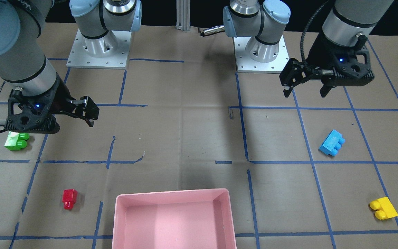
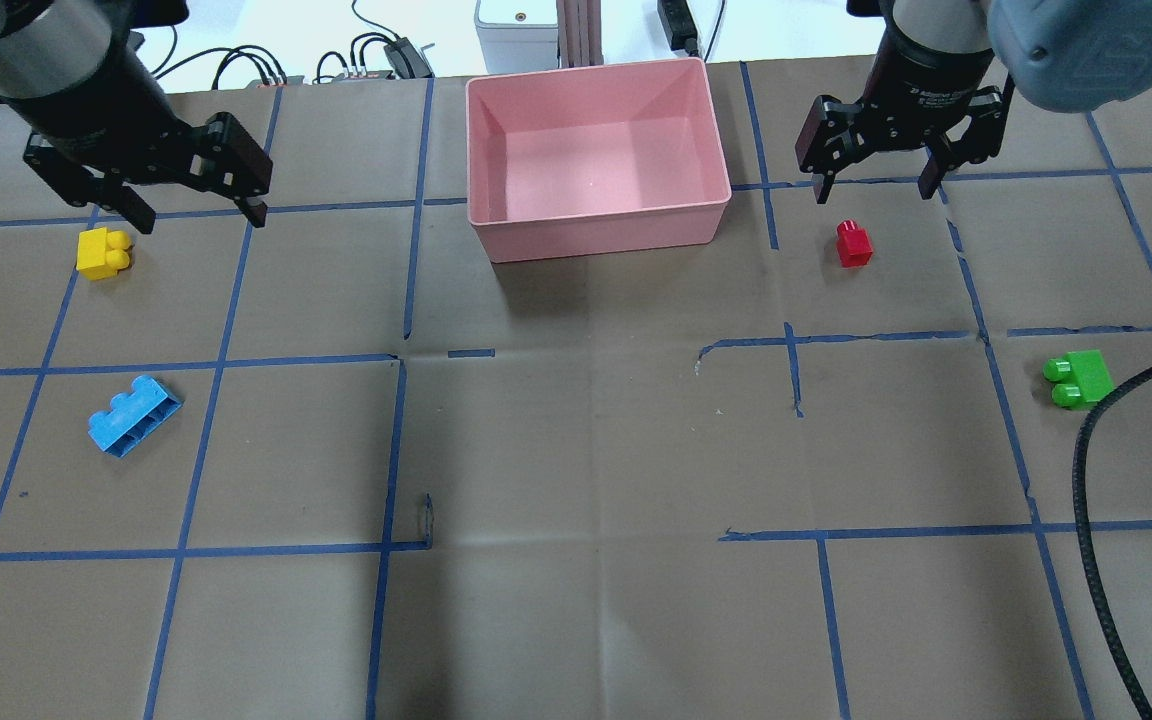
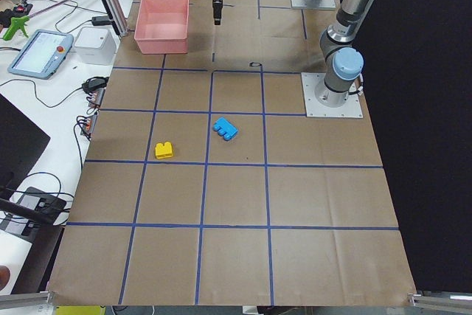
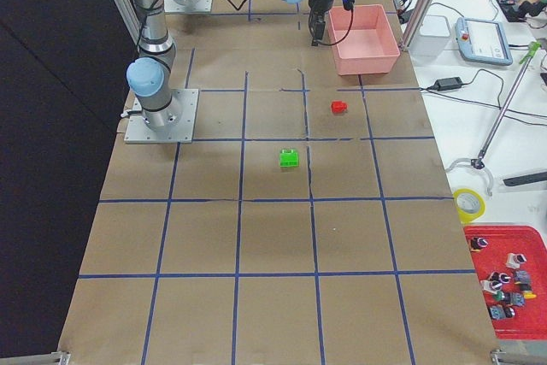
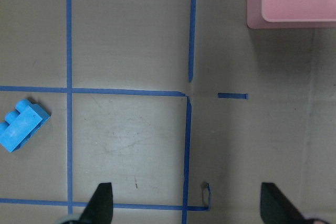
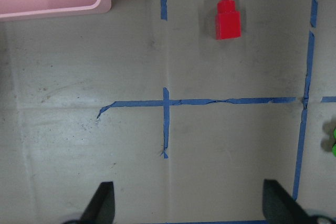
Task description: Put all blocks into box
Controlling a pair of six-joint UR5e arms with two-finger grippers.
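The pink box (image 2: 596, 235) stands empty at the far middle of the table and also shows in the front view (image 1: 171, 193). The yellow brick (image 2: 102, 252) and the blue brick (image 2: 133, 414) lie on the left. The red brick (image 2: 853, 243) and the green brick (image 2: 1076, 378) lie on the right. My left gripper (image 2: 201, 215) hangs open and empty above the table, just right of the yellow brick. My right gripper (image 2: 873, 190) hangs open and empty just beyond the red brick, which shows in the right wrist view (image 6: 228, 20). The left wrist view shows the blue brick (image 5: 22, 125).
A black cable (image 2: 1096, 500) crosses the table's near right corner. The two arm bases (image 1: 98, 48) (image 1: 261, 52) stand on the robot's side. Blue tape lines grid the brown paper. A side table with a red parts tray (image 4: 504, 284) is beyond the far edge.
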